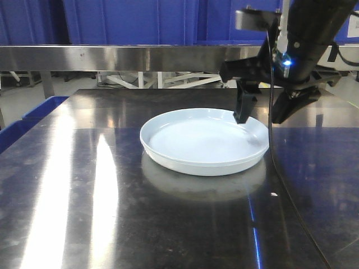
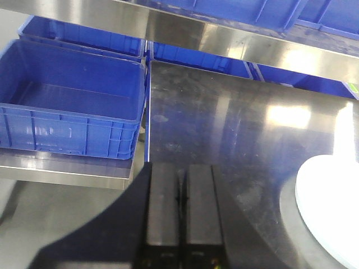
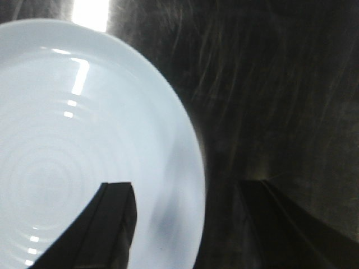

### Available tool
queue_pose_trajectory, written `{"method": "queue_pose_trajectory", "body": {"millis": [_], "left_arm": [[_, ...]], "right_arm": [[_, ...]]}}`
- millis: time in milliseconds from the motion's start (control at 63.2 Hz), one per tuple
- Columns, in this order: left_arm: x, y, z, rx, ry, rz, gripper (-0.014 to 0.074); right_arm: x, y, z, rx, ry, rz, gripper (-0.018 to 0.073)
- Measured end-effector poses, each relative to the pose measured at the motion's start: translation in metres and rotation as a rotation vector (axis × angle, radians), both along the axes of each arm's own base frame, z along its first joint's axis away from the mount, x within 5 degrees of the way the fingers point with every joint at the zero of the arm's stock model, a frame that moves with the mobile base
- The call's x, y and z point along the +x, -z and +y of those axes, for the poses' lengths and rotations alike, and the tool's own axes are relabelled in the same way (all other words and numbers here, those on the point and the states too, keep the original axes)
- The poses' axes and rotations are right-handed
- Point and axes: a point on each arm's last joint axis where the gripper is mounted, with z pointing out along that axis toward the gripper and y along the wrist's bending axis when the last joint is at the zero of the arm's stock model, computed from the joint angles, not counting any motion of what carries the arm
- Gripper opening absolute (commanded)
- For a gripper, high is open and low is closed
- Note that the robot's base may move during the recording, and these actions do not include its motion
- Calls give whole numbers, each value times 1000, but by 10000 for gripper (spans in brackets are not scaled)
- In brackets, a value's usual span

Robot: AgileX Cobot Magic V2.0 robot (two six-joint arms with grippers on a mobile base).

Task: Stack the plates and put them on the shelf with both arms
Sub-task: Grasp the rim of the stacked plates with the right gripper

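Right gripper [image 1: 259,119] astride the plate [image 1: 196,140] rim, left gripper [image 2: 182,174] off to the side.
I see the white plate lying flat mid-table [image 1: 84,196]. My right gripper is spread wide, one finger over the plate's inside and the other outside its right rim. My left gripper is pinched together on nothing, near the table's edge, with a blue crate [image 2: 73,95] beyond.
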Motion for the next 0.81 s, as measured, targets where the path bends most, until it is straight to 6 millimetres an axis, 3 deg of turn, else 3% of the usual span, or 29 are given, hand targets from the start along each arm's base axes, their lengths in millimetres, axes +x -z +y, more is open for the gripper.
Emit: {"method": "queue_pose_trajectory", "body": {"millis": [522, 665, 712, 728, 744, 807], "left_arm": [[0, 0, 0, 0, 0, 0, 90], [0, 0, 0, 0, 0, 0, 90], [0, 0, 0, 0, 0, 0, 90], [0, 0, 0, 0, 0, 0, 90], [0, 0, 0, 0, 0, 0, 90], [0, 0, 0, 0, 0, 0, 90]], "right_arm": [[8, 24, 3, -19, 1, 56, 470], [9, 25, 3, -16, 3, 52, 285], [9, 25, 4, -13, 4, 51, 164], [9, 25, 4, -11, 5, 51, 56], [9, 25, 4, -12, 4, 51, 31], [11, 22, 2, -2, 17, 41, 76]]}}
